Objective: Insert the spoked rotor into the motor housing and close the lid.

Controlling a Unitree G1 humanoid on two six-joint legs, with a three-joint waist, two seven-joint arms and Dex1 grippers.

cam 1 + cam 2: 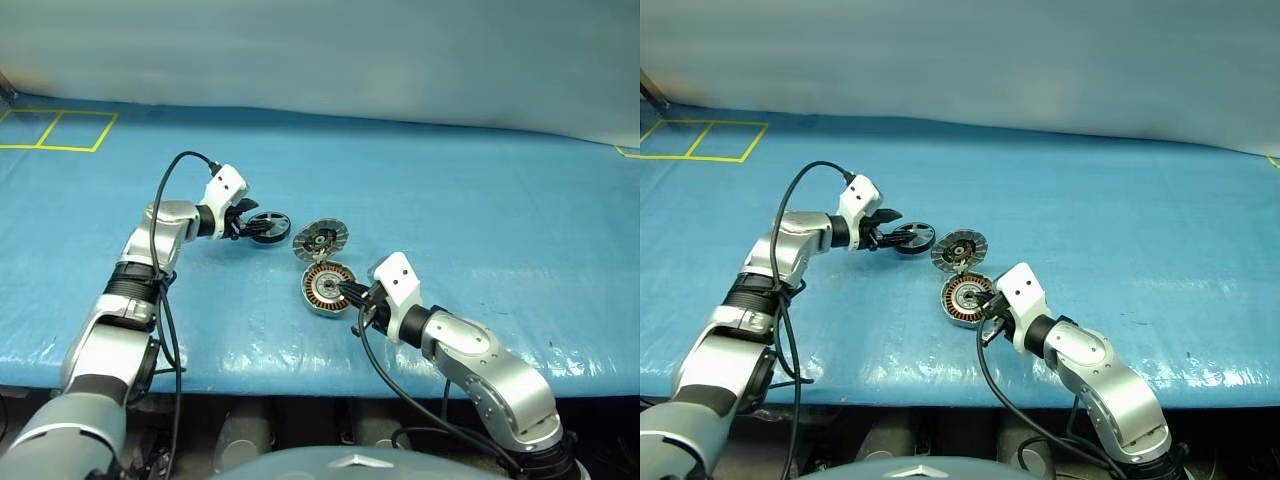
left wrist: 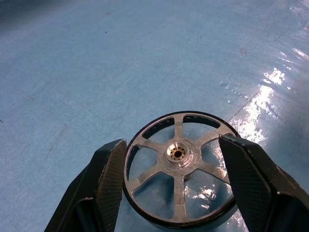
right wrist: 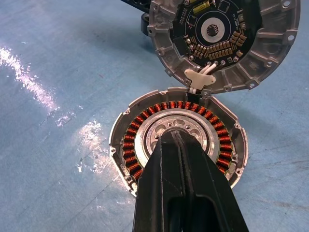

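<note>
The spoked rotor [image 2: 179,169] sits at the fingers of the left gripper [image 1: 247,224], left of the motor housing [image 1: 326,287] and a little farther away, on or just above the blue surface [image 1: 480,200]. The left gripper's jaws stand partly open, one reaching over the rotor's face; whether they actually grip the rim cannot be told. The insertion will probably need the rotor held firmly. The motor housing lies face up near the middle of the surface, its ring of copper windings and central bearing exposed. The lid [image 1: 319,239] is swung back on the far side of the housing, attached at the rim, with its circuit-board face showing, so the cavity is open to receive the rotor. The right gripper [image 3: 179,140] is fully closed and empty, its tip over the central bearing, apparently steadying the housing.
</note>
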